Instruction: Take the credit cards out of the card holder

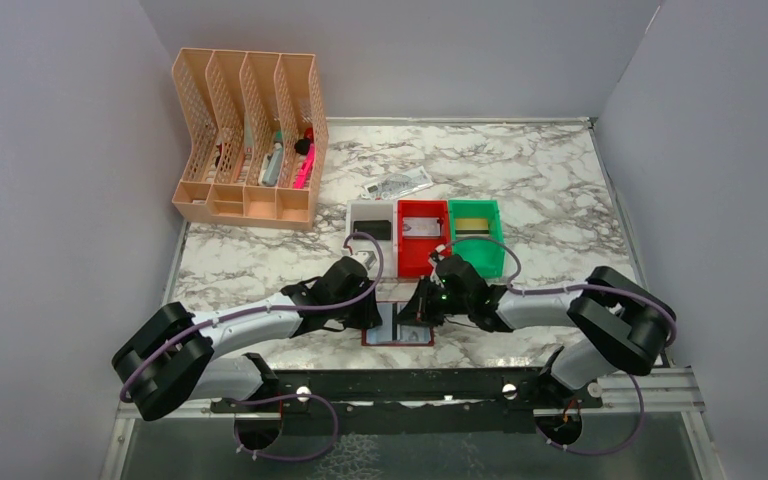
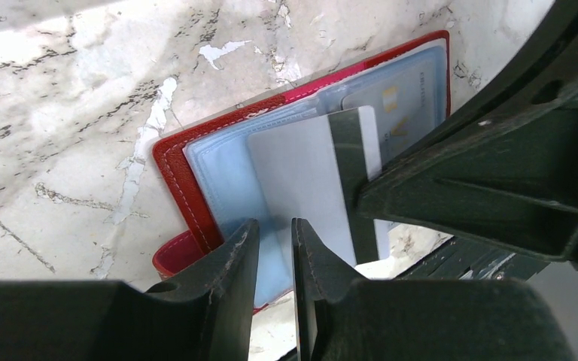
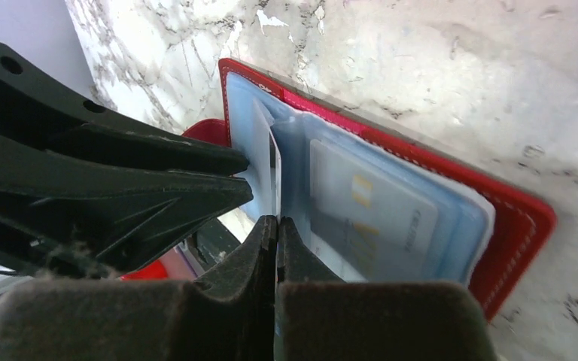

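The card holder lies open on the marble near the front edge, red cover outward and bluish clear sleeves up. My right gripper is shut on the edge of a pale credit card with a dark stripe, which stands partly out of a sleeve. Another pale card with gold marks stays inside a sleeve. My left gripper sits low over the holder's left page with a narrow gap between its fingers. Nothing shows pinched between them. In the top view both grippers meet over the holder.
Behind the holder stand a grey bin, a red bin and a green bin, each with something flat inside. A white printed tag lies further back. A peach file organiser fills the back left corner.
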Controlling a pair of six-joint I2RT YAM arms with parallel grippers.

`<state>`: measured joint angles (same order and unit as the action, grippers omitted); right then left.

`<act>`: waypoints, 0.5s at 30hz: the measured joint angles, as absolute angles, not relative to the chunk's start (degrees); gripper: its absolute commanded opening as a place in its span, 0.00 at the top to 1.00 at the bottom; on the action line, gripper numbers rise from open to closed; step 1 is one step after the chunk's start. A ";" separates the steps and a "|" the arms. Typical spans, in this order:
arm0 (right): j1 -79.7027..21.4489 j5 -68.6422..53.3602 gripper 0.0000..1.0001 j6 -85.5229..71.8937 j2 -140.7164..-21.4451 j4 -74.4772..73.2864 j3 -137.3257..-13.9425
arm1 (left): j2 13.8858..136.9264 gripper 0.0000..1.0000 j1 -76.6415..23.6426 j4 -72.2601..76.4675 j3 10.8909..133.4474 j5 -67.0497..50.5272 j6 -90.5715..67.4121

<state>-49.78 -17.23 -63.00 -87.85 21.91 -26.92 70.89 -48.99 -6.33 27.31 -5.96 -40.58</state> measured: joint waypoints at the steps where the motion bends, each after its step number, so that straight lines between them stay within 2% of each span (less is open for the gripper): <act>1: -49.78 -16.75 0.96 -62.76 -86.85 20.88 -26.92 | 70.89 0.73 -48.99 -6.33 27.31 -5.93 -40.47; 7: -49.74 -14.52 0.95 -61.43 -82.35 17.39 -25.56 | 71.02 0.72 -48.99 -6.31 27.40 -5.89 -39.99; 15: -49.50 -14.22 0.95 -61.58 -81.76 17.08 -24.67 | 71.11 0.55 -49.25 -6.90 28.45 -5.96 -38.87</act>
